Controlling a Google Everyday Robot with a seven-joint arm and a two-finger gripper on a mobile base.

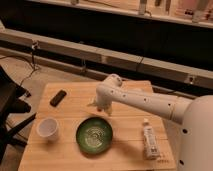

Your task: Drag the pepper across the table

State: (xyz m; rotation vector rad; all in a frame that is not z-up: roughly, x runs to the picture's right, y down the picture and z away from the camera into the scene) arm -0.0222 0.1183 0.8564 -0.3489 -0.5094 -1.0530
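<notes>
i am not finding the pepper anywhere on the open parts of the table; the spot under the gripper is being hidden by the arm, so i cannot tell where the pepper is. the gripper is hanging low over the middle of the table, just behind the plate (94,135), and i cannot tell how far it is open or whether it has hold of anything. the arm is reaching in from the right, its elbow standing over the far half of the top. the green plate is sitting near the front edge. a white cup (47,128) is standing to its left, apart from it. a dark block (58,97) is lying near the far left corner. a white tube (149,142) is lying on the right side, pointing front to back.
</notes>
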